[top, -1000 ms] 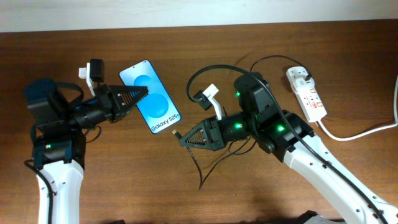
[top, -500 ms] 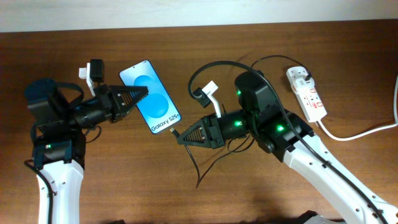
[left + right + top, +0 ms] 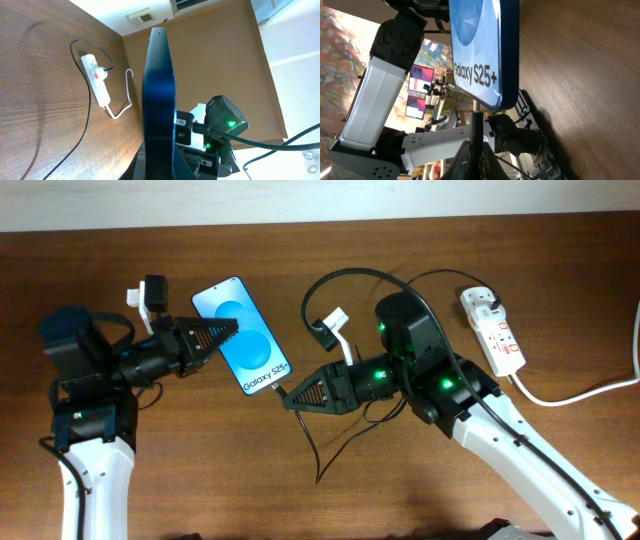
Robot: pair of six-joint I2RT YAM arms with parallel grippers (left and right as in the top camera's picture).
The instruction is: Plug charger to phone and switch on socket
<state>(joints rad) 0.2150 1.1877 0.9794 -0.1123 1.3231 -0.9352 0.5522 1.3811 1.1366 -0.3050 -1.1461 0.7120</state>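
The phone has a bright blue screen and is held tilted above the table by my left gripper, which is shut on its left edge. In the left wrist view the phone shows edge-on between the fingers. My right gripper is shut on the charger's connector, whose tip is at the phone's bottom edge. In the right wrist view the connector rises from the fingers and meets the phone's lower rim. The black cable loops back to a plug in the socket.
The socket's thick white cord runs off to the right edge. The socket and its cord also show in the left wrist view. Slack black cable lies on the wooden table below my right gripper.
My right gripper has moved left with the connector, closing the gap to the phone's bottom edge. The cable loop has risen. The left arm and phone have stayed still.
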